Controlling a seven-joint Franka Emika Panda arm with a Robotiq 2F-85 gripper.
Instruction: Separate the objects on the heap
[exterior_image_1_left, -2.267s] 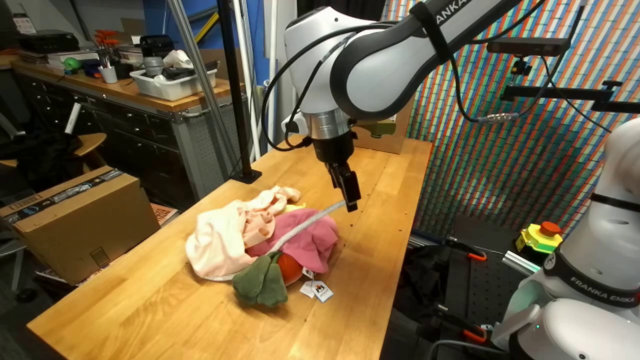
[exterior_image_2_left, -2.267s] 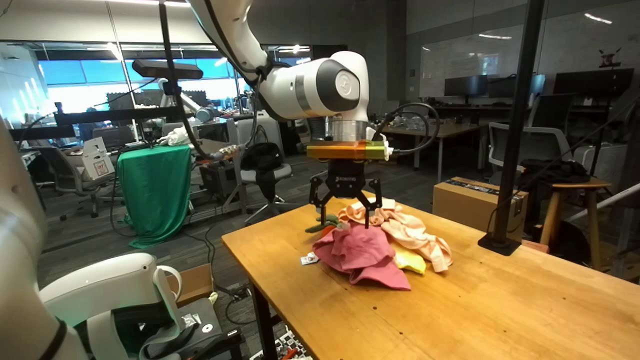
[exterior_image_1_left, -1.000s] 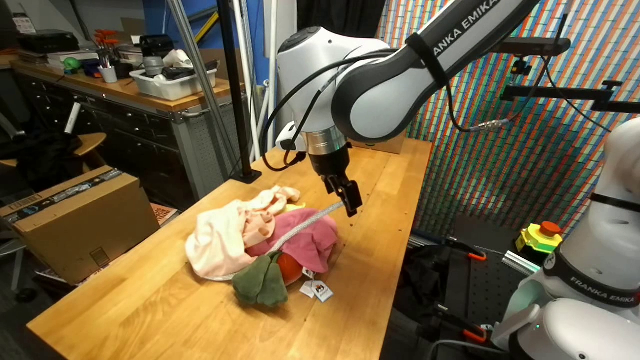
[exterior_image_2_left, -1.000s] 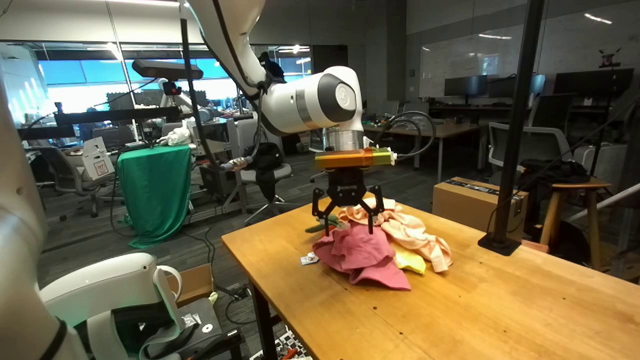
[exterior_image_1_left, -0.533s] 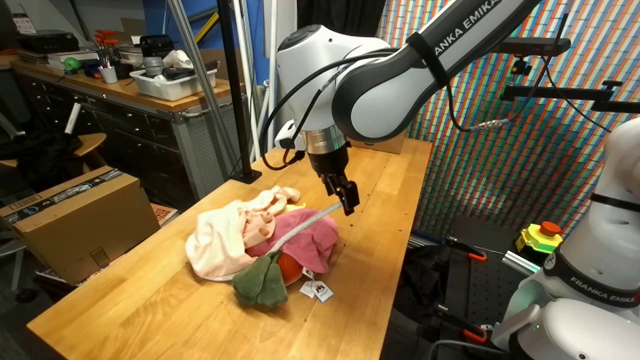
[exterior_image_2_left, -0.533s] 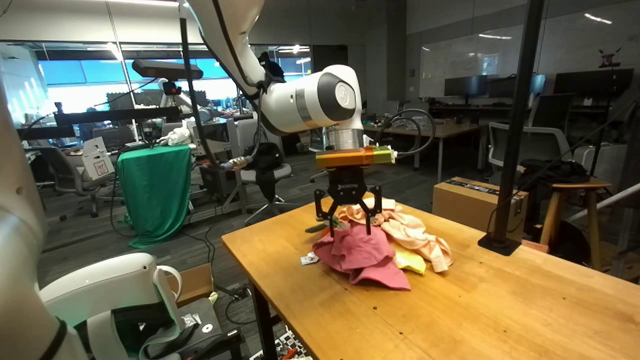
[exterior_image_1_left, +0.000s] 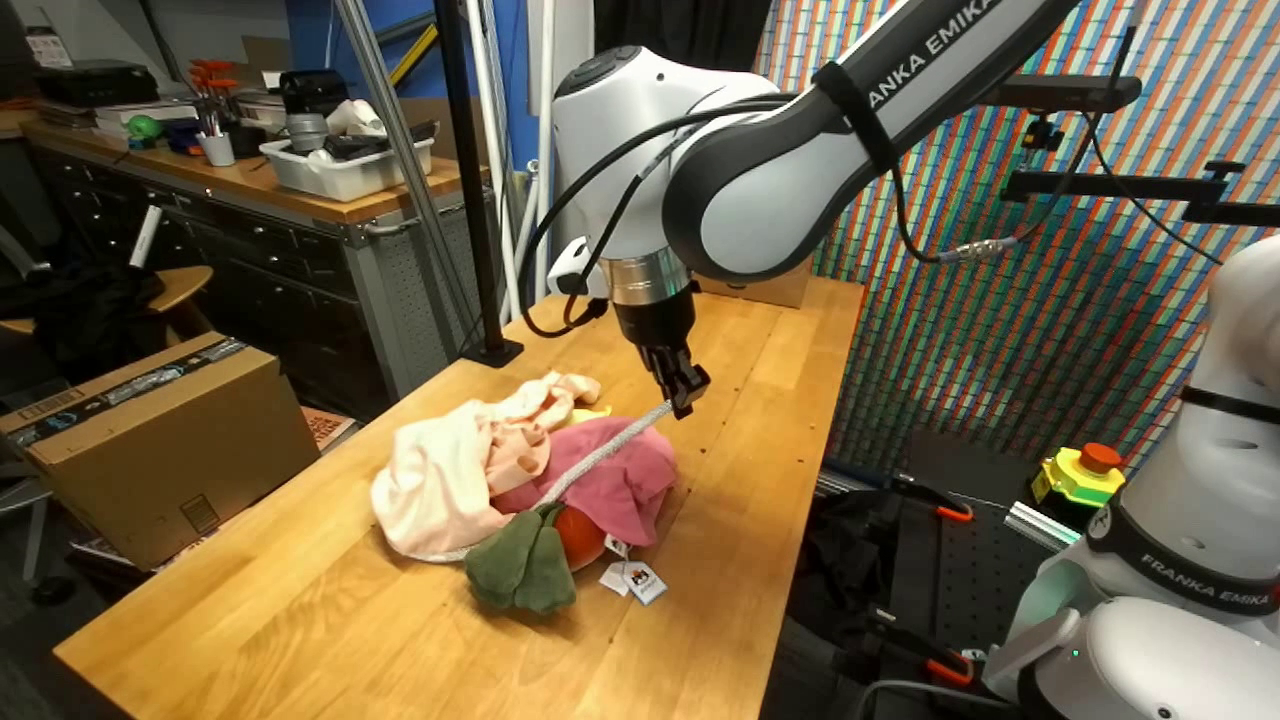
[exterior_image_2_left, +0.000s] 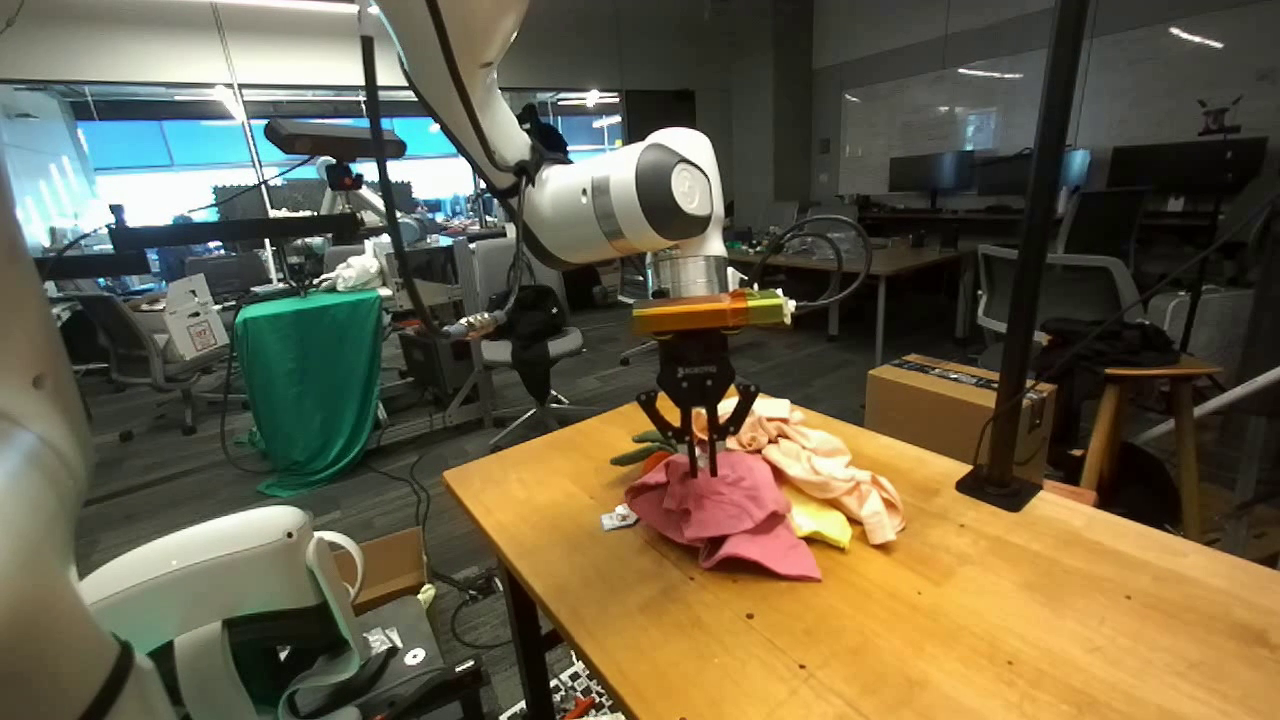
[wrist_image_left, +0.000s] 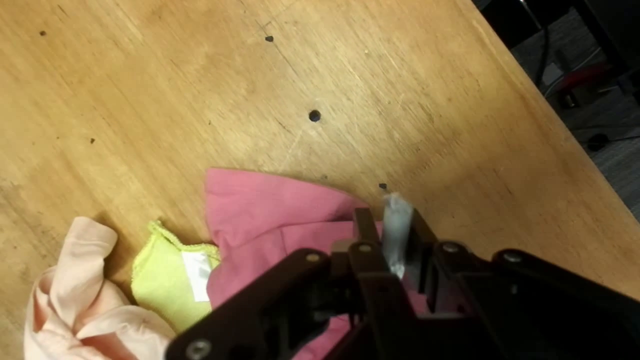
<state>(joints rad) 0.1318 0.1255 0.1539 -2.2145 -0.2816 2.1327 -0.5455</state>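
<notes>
One rope (exterior_image_1_left: 600, 456) slants over the pink cloth (exterior_image_1_left: 632, 490) into the gripper (exterior_image_2_left: 703, 474), whose jaws stand narrow and look clamped near its end. Lower down it disappears at the green leaves (exterior_image_1_left: 522, 568), and a similar strand (exterior_image_1_left: 445, 556) edges the peach cloth (exterior_image_1_left: 440, 480). If the rope runs beneath both, a lift may drag them and the red ball (exterior_image_1_left: 578, 540) along. Only a short end shows past the fingertips (wrist_image_left: 424, 242) in the wrist view, so a snag could pull it free.
</notes>
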